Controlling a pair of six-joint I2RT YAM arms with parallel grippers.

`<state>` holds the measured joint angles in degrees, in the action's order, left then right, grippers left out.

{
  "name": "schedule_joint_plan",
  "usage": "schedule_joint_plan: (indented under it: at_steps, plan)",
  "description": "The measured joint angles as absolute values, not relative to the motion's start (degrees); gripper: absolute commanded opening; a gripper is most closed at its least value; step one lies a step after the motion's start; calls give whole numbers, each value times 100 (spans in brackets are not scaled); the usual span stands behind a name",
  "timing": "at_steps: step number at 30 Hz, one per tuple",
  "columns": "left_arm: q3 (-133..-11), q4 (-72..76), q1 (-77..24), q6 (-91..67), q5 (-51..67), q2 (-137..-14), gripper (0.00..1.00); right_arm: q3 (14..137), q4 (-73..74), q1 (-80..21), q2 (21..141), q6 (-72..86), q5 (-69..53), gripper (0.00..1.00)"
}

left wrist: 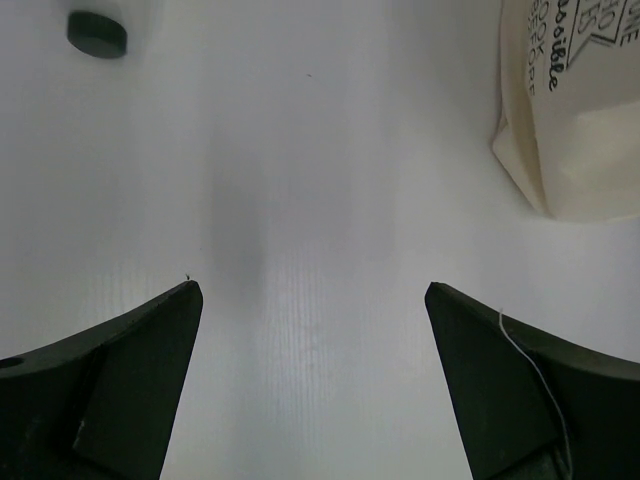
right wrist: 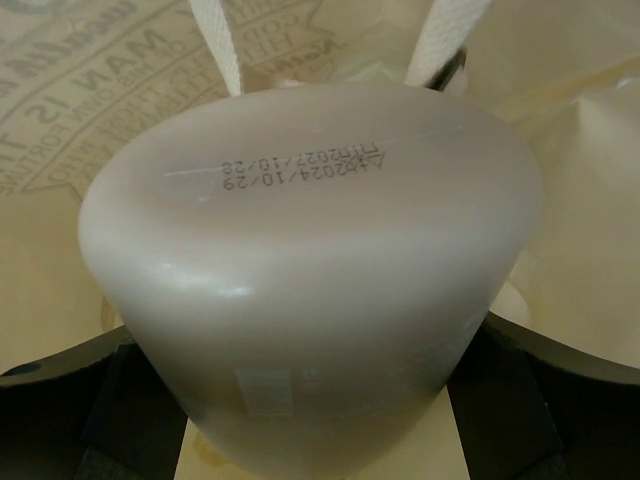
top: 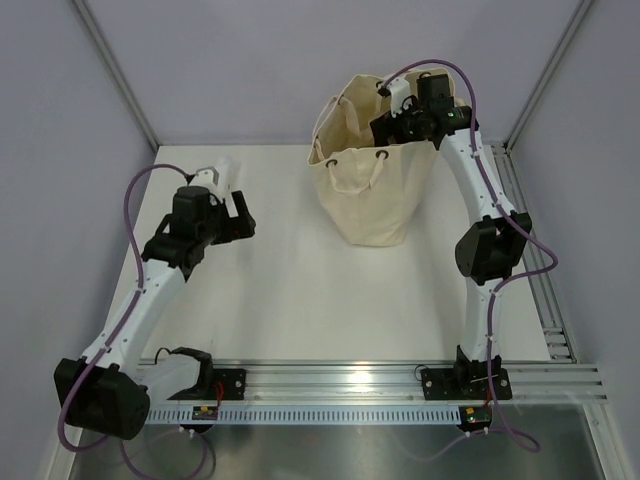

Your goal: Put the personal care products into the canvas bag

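The canvas bag (top: pixel 368 195) stands upright at the back of the white table, cream with rope handles, its mouth wide. My right gripper (top: pixel 405 118) hangs in that mouth, open around a wide pale beige bottle (right wrist: pixel 310 250) with a date code printed on its base. The bottle fills the right wrist view between the dark fingers (right wrist: pixel 520 360), with the bag's printed lining (right wrist: pixel 70 110) all around it. My left gripper (top: pixel 243 216) is open and empty, well above the table to the left of the bag. In the left wrist view the gripper (left wrist: pixel 312 292) has only bare table under it.
A dark green round cap (left wrist: pixel 97 33) lies on the table ahead of the left gripper; what it belongs to does not stand out against the white surface. The bag's lower corner (left wrist: pixel 575 130) shows at the right. Grey walls close in the table's sides and back.
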<state>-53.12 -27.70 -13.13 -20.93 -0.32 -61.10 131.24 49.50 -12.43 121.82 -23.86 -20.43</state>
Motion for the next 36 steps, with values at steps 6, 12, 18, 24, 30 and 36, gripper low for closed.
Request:
schedule_joint_plan:
  at_steps: [6, 12, 18, 24, 30, 36]
  plan:
    - [-5957, -2722, -727, -1824, -106, -6917, 99, 13168, 5175, -1243, 12193, -2381, -2086, 99]
    - [-6228, -2692, -397, -1594, -104, -7802, 99, 13168, 5349, -1236, 11998, -2300, -2416, 100]
    - [-6521, -2635, -318, -1334, -91, -8340, 99, 13233, 5481, -1236, 11301, -2053, -2891, 100]
    - [-6877, -2357, -172, -1133, -91, -8960, 99, 13550, 5349, -1166, 10613, -1695, -3691, 100]
    - [-7236, -2158, -97, -950, -113, -9566, 99, 13504, 5260, -1000, 10545, -1396, -4300, 100]
    - [-7671, -1826, -23, -760, -108, -10114, 99, 11983, 4768, -545, 9756, -1264, -5380, 99]
